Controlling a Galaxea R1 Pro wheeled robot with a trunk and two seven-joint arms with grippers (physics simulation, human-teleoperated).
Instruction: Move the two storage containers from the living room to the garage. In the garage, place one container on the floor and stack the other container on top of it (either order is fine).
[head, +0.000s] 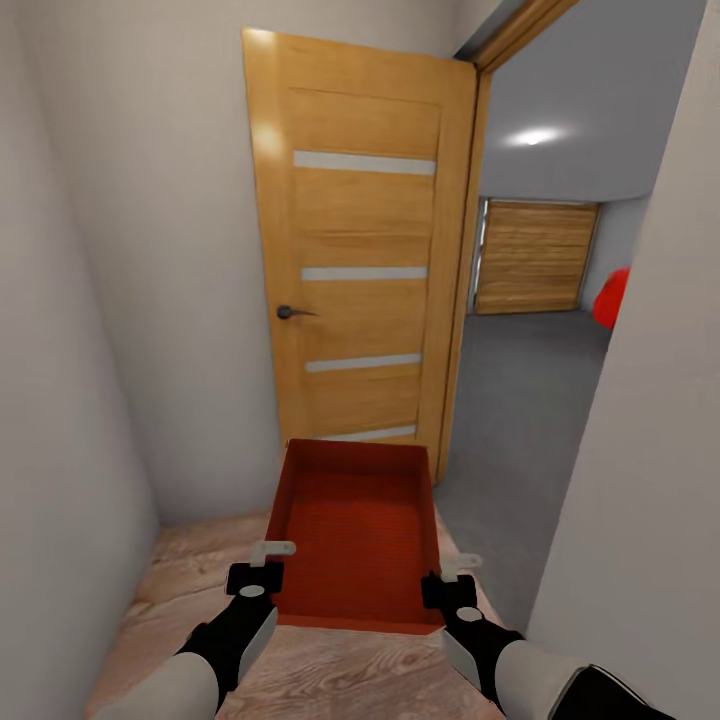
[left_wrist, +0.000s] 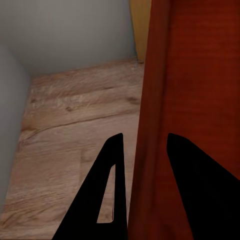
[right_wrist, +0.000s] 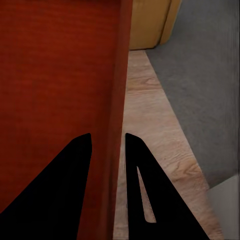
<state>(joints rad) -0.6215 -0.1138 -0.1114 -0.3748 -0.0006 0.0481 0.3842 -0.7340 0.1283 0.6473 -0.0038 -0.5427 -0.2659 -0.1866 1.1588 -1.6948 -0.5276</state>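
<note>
One storage container (head: 355, 535) hangs between the left gripper (head: 262, 570) and right gripper (head: 452, 582), each clamped on a side wall to keep it level, ahead of the open wooden door (head: 360, 270) toward the garage floor (head: 520, 400).

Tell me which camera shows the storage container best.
The head view: the whole open storage container shows, carried between left gripper and right gripper. Each wrist view shows one red side wall between its fingers.
</note>
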